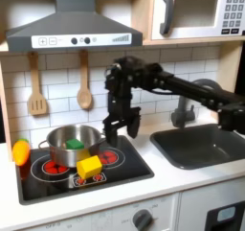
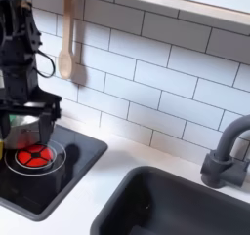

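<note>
Your gripper [image 1: 113, 132] hung over the right side of the stove [image 1: 134, 168], fingers pointing down, just right of the pot [image 1: 73, 144]. In the first exterior view the fingers were wide open with nothing between them. The pot sat on the back left burner with a green thing [image 1: 75, 143] inside it. A yellow block [image 1: 89, 166] lay in front of the pot, near the stove's front edge. A yellow-orange item [image 1: 20, 151] rested at the stove's left edge. In the second exterior view the gripper [image 2: 27, 122] hovered above a red burner [image 2: 35, 157], apart from it. The sink [image 1: 206, 147] lay well to the right.
</note>
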You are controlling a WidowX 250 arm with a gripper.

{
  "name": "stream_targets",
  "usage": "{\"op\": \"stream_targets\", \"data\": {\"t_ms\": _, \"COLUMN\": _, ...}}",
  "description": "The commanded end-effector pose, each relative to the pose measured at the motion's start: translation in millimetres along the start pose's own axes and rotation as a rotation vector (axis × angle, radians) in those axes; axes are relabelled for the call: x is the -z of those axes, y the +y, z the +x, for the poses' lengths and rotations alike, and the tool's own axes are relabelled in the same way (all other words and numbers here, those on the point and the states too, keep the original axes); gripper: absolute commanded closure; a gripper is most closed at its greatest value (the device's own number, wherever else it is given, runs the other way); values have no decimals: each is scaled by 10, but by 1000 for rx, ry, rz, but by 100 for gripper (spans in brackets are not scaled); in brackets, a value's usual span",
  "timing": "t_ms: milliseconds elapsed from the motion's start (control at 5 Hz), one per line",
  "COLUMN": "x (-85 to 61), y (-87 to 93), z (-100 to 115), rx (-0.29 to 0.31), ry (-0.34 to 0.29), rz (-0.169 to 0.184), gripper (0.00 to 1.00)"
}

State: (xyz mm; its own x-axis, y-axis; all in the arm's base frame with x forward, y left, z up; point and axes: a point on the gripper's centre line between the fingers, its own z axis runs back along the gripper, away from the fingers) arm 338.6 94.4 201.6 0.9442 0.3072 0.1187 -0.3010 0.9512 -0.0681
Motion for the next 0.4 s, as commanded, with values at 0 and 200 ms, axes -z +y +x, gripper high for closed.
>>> {"op": "stream_targets", "data": {"t_ms": 0, "x": -55, "y": -29, "z": -317, "rx": 83, "ry": -9, "rz": -28, "gripper": 0}}
{"op": "stream_targets", "data": {"t_ms": 200, "x": -39, "y": -17, "z": -442, "rx": 128, "ry": -10, "rz": -32, "gripper": 0}}
